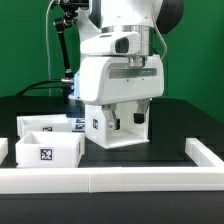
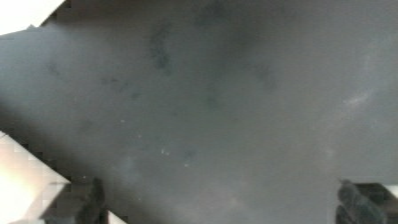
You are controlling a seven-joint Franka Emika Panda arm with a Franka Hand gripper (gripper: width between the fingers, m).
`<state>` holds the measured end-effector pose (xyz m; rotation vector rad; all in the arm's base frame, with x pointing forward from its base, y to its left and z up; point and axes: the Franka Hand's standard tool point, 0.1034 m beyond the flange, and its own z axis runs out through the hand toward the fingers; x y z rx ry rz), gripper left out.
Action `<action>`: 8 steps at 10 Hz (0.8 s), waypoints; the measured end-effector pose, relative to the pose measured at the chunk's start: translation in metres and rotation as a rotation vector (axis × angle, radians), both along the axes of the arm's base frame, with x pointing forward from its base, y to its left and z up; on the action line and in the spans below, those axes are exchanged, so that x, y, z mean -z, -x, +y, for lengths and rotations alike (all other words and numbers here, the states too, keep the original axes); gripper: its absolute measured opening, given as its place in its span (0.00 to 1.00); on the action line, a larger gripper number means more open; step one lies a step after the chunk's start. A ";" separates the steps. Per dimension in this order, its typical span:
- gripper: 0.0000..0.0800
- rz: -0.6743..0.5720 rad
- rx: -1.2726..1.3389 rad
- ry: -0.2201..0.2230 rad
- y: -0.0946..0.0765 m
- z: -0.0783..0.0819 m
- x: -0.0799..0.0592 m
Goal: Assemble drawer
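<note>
The white drawer casing (image 1: 103,133) stands on the black table in the middle of the exterior view, a square tag on its left side. Two shallow white trays lie to its left, one farther back (image 1: 40,124) and one nearer (image 1: 46,151) with a tag on its front wall. My gripper (image 1: 126,106) hangs in front of the casing, and its hand hides the casing's top. In the wrist view the gripper (image 2: 221,204) is open wide. Both dark fingertips (image 2: 79,204) show, with only bare dark table between them. A white part's edge (image 2: 18,168) shows at one side.
A long low white border rail (image 1: 110,178) runs along the front and turns back at the exterior view's right (image 1: 204,154). A tagged flat sheet (image 1: 74,123) lies behind the trays. A black stand (image 1: 66,50) rises at the back left.
</note>
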<state>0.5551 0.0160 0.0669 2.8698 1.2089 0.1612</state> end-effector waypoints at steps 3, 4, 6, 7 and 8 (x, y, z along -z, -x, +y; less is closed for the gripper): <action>0.81 -0.001 0.008 -0.001 0.000 -0.001 0.000; 0.81 -0.001 0.007 -0.001 0.000 -0.001 0.000; 0.81 0.001 0.007 -0.001 0.000 0.000 0.000; 0.81 0.031 0.067 -0.004 0.000 0.001 -0.004; 0.81 0.046 0.154 -0.009 0.001 0.007 -0.007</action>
